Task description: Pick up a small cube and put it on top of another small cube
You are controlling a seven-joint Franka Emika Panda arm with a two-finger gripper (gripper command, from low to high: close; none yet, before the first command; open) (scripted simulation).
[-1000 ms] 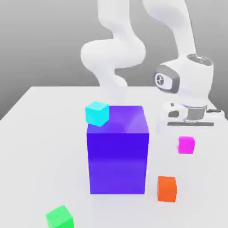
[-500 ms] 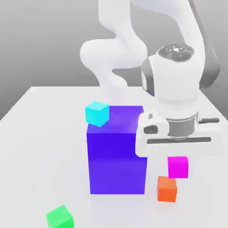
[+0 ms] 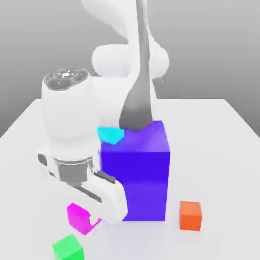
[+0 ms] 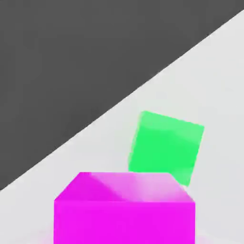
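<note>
At seven o'clock in the exterior view sits one green cube [image 3: 68, 248], and just above it there, near seven o'clock too, one pink cube [image 3: 81, 218] is clamped in the jaws of the one robot gripper [image 3: 90, 219]. One light-blue cube [image 3: 110, 135], close to the middle toward ten o'clock, is on one big blue block [image 3: 136, 177] at the middle, and one orange cube [image 3: 190, 216] sits on the white table [image 3: 213, 167] at about five o'clock.
</note>
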